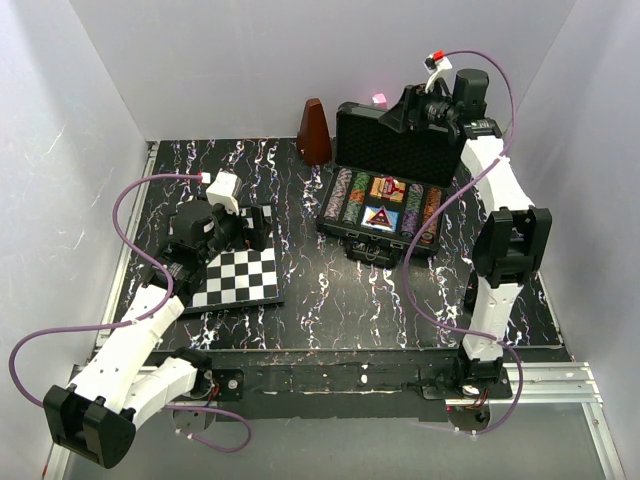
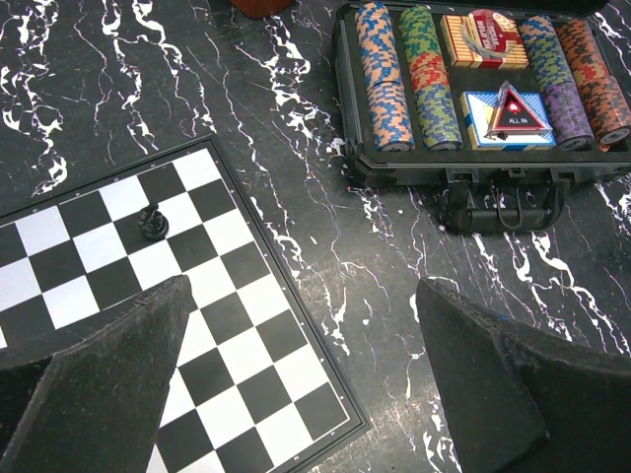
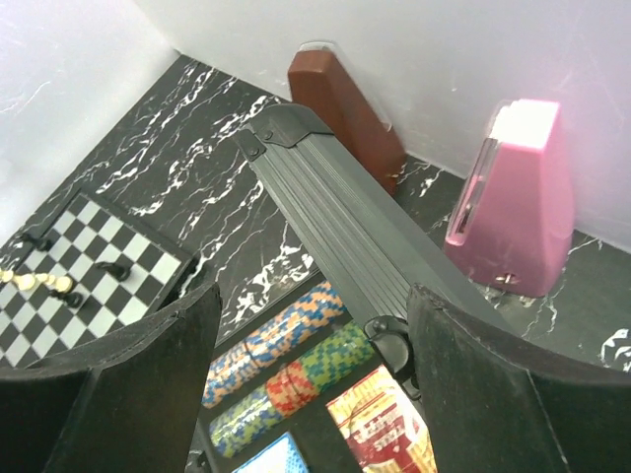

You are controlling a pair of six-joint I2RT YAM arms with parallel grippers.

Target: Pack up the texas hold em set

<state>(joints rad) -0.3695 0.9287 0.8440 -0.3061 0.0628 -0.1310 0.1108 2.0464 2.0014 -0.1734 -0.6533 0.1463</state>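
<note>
Well apart from the chessboard [image 1: 238,278], the case [image 2: 394,169] looks rigid and chip-heavy, so I judge its upright lid [image 3: 325,212] best taken at the ribbed top edge, which the right gripper [image 3: 314,296] straddles wide open; the left gripper [image 2: 304,288] gapes empty.

chessboard [image 1: 240,278] sits left on the black marbled table [image 1: 350,300], several dark and cream pieces on it. brown metronome [image 1: 314,132] and pink metronome [image 3: 518,197] stand by the back wall [image 1: 300,60].

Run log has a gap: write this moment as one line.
stage: case lid open, upright | right gripper: open, astride lid's top edge | left gripper: open, over chessboard edge | chips: racked inside
</note>
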